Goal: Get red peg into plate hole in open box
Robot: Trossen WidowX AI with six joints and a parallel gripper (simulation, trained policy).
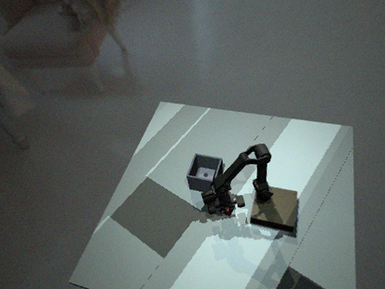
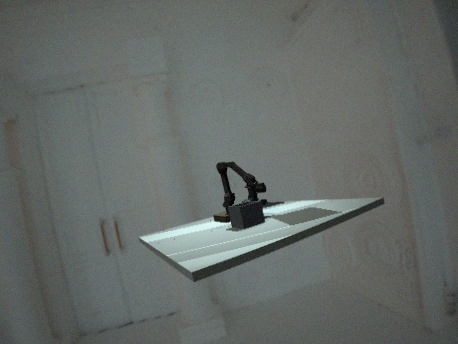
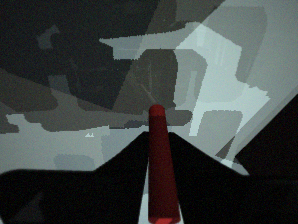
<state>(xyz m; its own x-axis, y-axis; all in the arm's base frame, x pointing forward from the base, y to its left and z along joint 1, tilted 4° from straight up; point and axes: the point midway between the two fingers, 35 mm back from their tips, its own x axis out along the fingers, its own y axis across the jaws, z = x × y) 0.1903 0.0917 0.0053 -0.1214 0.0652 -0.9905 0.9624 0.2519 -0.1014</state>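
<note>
On the pale rectangular counter (image 1: 179,144) (image 2: 200,260), seen from the top view, the open dark-grey square box (image 1: 200,183) (image 2: 246,216) stands left of my brown square base block (image 1: 284,208) (image 2: 219,217). My black jointed arm (image 1: 261,165) (image 2: 226,182) rises from that block and reaches left. The slender round red peg (image 1: 228,210) (image 3: 164,170) is between my gripper's (image 1: 228,209) (image 3: 162,150) fingers, outside the box, below it in the top view. The pale holed plate (image 1: 199,173) lies inside, at the box's bottom
</note>
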